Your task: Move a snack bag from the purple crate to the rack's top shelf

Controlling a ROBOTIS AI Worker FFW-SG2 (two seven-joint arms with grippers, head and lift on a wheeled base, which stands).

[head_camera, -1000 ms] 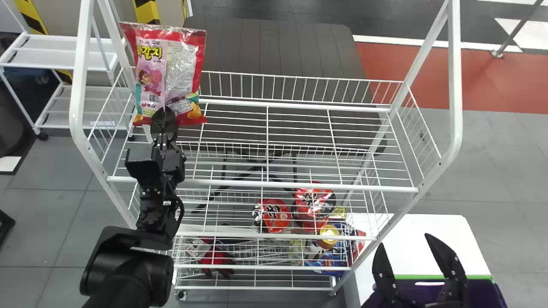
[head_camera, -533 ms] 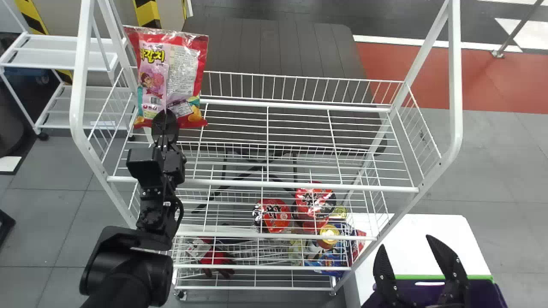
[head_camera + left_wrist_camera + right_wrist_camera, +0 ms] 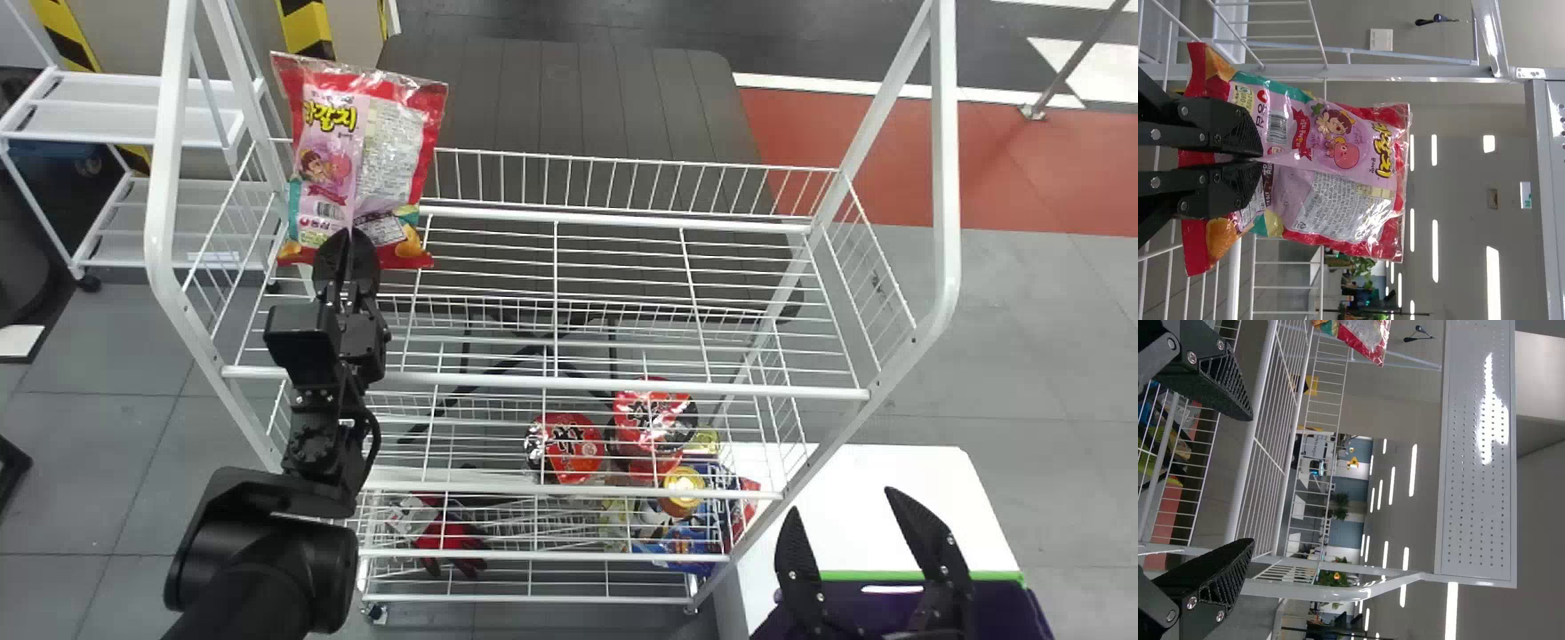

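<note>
The left gripper (image 3: 345, 242) is over the left end of the rack's top shelf (image 3: 613, 382), its jaws clamped on the snack bag (image 3: 360, 160) at the middle of its lower edge. The bag stands up from the jaws, leaning slightly, with its sealed top edge uppermost. It is mostly red, with a pink panel, a cartoon figure and a pale block of small print. Whether its lower edge touches the wires of the shelf, I cannot tell.

The right gripper (image 3: 843, 502) is at the near right, to the right of the rack, its jaws wide apart with nothing between them. Close by it is the purple crate (image 3: 1036, 613), which has a green rim, and just beyond the rim lies a white surface (image 3: 898, 462).

Below the top shelf, toward the right, are two red-topped bowls (image 3: 569, 449) (image 3: 653, 418), with a yellow-lidded jar (image 3: 683, 489) and some blue packets (image 3: 689, 542) nearer. Lower down on the left lies a red and black bundle (image 3: 449, 540). Behind the rack is a wide dark surface (image 3: 569, 98), and to its left a white cart (image 3: 133, 107).
</note>
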